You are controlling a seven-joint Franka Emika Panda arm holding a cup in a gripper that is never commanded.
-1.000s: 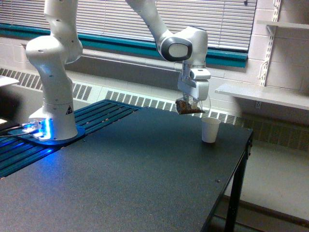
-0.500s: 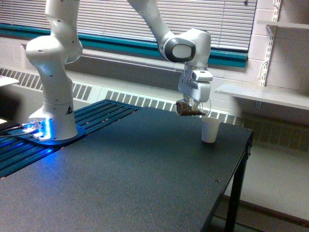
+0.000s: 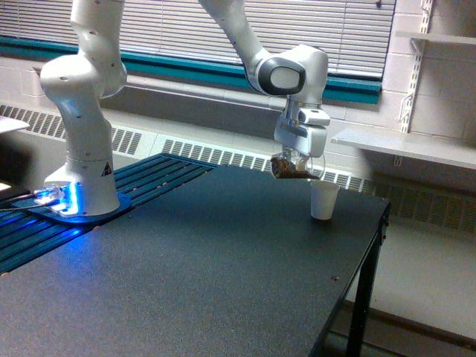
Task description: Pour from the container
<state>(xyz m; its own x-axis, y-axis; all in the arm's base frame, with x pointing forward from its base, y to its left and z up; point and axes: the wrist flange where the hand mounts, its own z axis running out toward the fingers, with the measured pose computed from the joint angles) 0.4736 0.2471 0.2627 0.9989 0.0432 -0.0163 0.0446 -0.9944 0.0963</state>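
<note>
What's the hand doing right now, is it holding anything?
Hand: closed on the clear plastic cup of brown bits, tilted, above and beside the white paper cup.

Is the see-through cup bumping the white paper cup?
Apart. In the exterior view the clear cup, held tilted in the tool, hangs above the white paper cup, with wall showing between them.

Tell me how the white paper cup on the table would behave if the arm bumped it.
The white paper cup looks light, so it would probably slide or tip. It stands alone near the table edge, so it might fall off.
</note>
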